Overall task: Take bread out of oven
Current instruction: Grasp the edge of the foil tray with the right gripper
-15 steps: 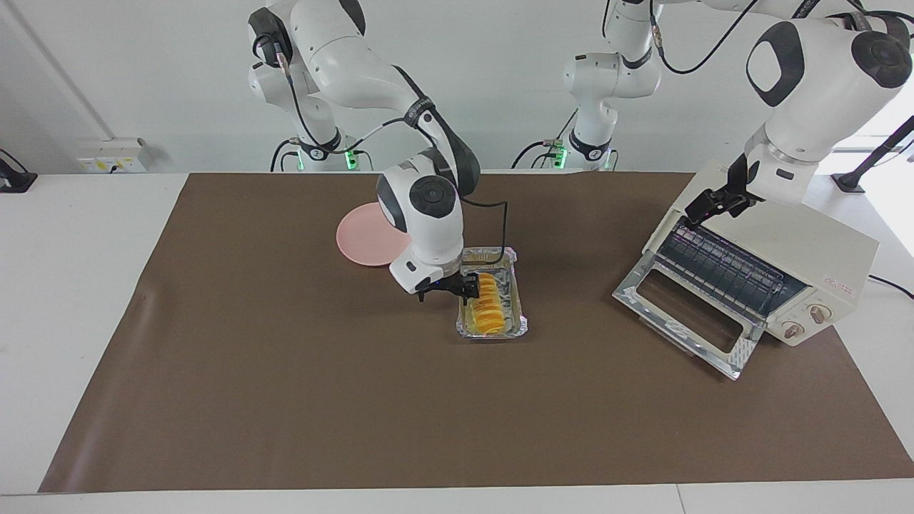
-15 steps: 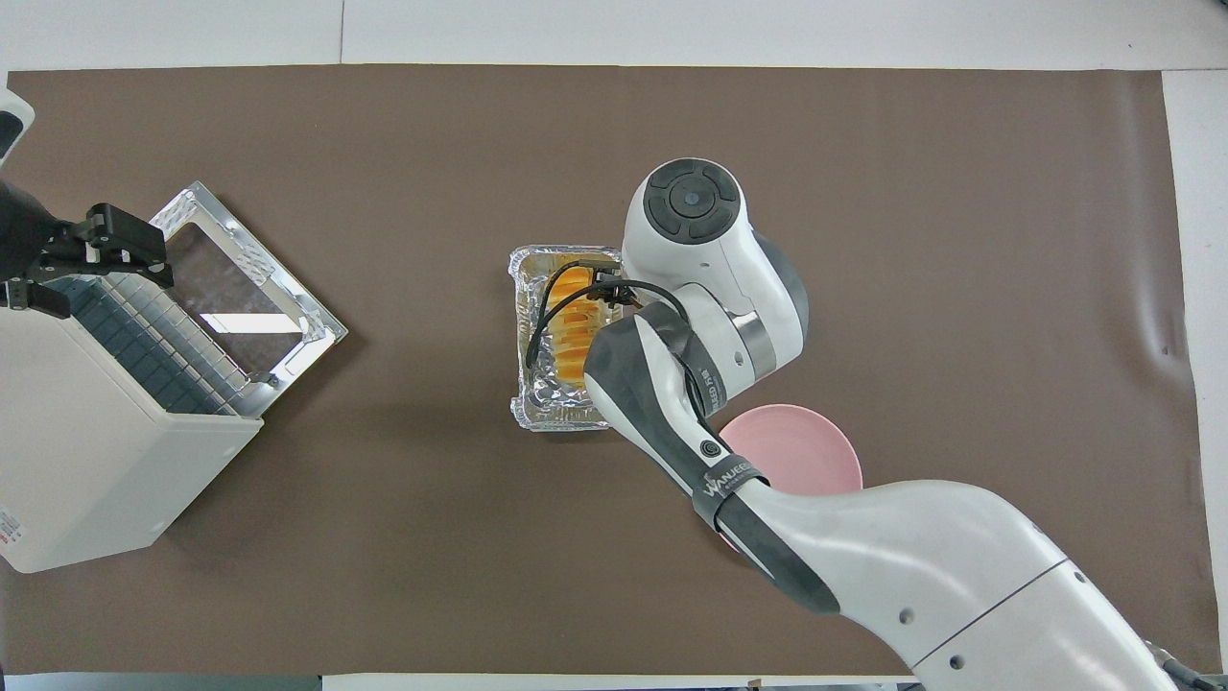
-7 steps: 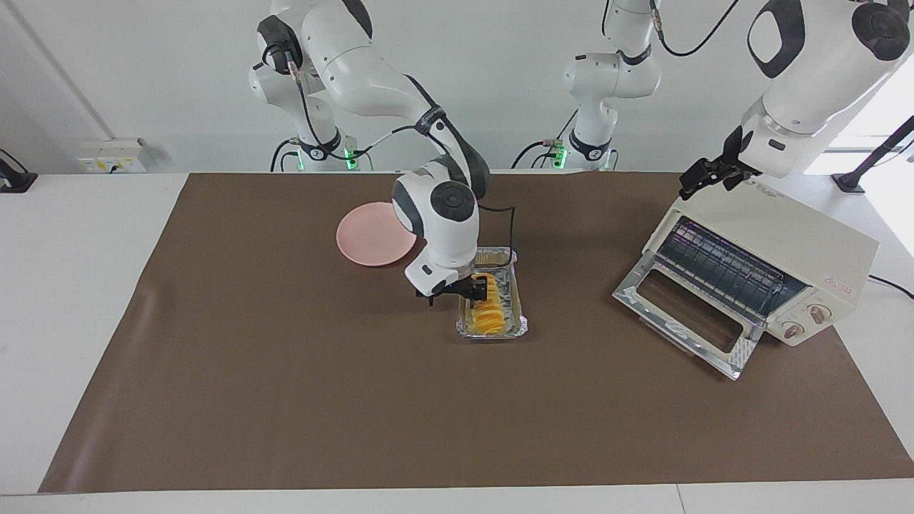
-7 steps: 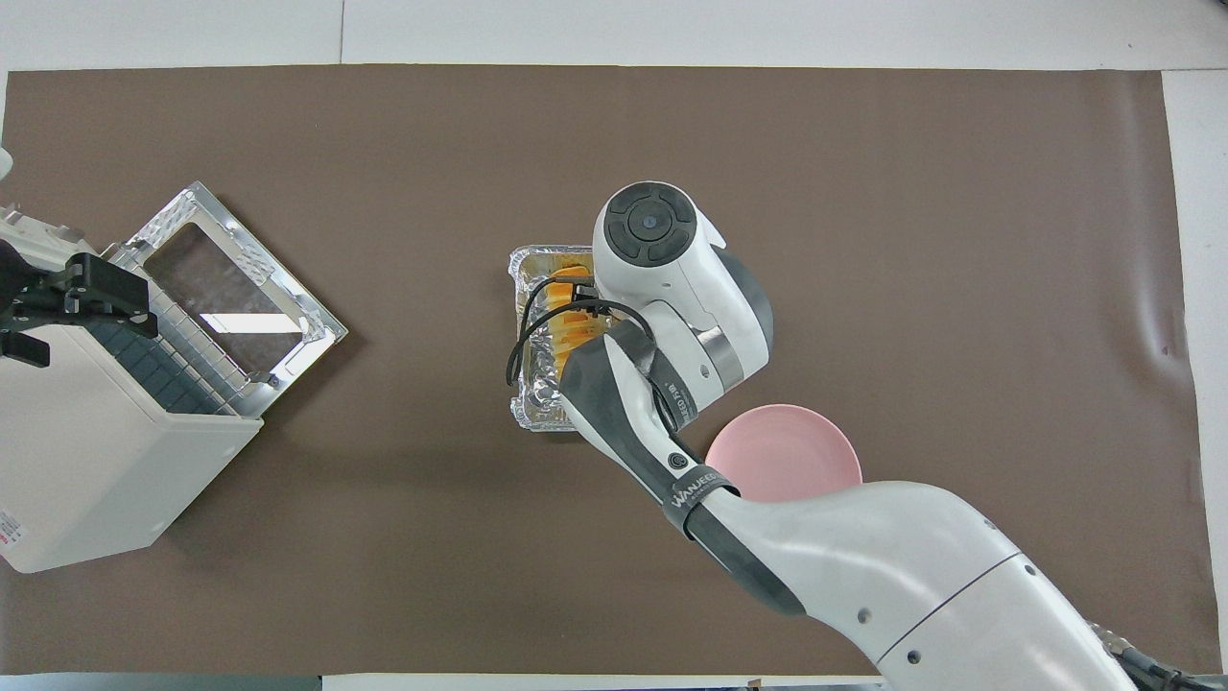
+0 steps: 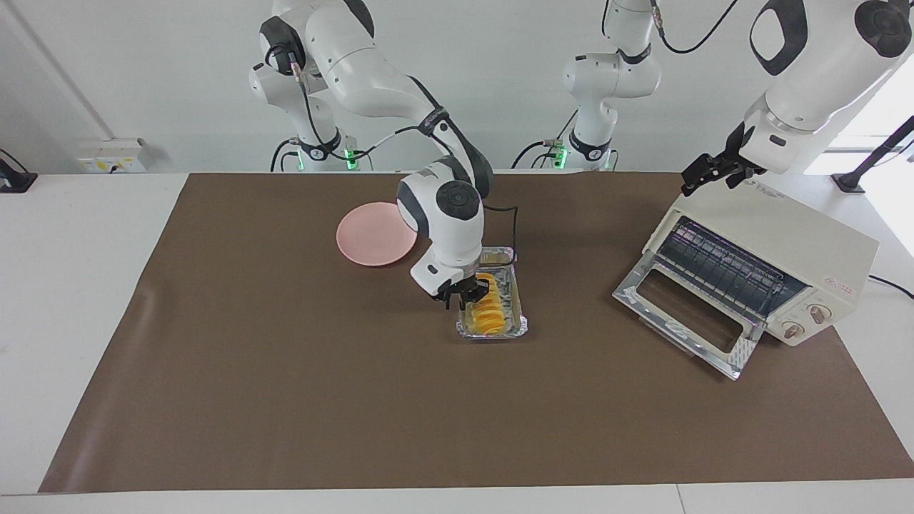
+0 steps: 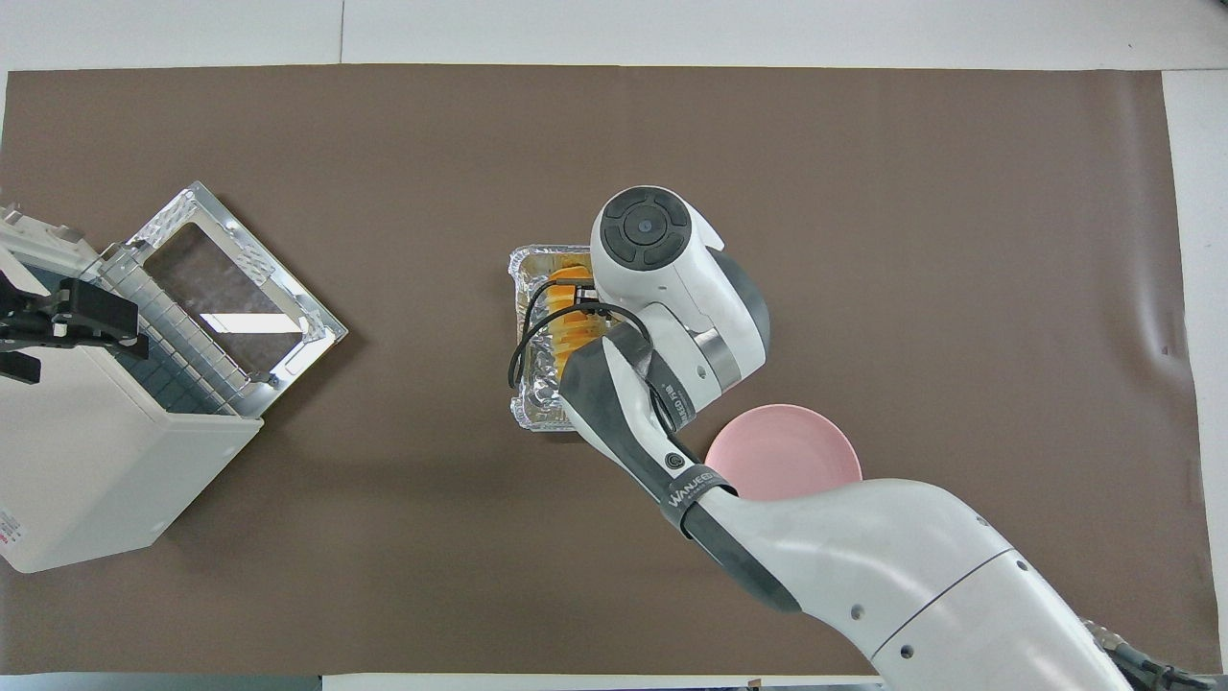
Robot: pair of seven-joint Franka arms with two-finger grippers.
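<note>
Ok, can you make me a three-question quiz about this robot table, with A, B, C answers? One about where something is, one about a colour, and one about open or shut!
1. Where is the bread?
A. in the oven
B. on the plate
C. in the foil tray

2. What colour is the plate?
A. pink
B. blue
C. green

3. How is the oven door?
A. shut
B. dropped open
C. taken off

Answers:
1. C, the orange loaf lies in the foil tray in the middle of the mat, with the right tool low over it.
2. A, the round plate beside the tray, nearer the robots, is pink.
3. B, the glass door hangs down and the wire rack shows bare; the left tool is over the oven's top.
</note>
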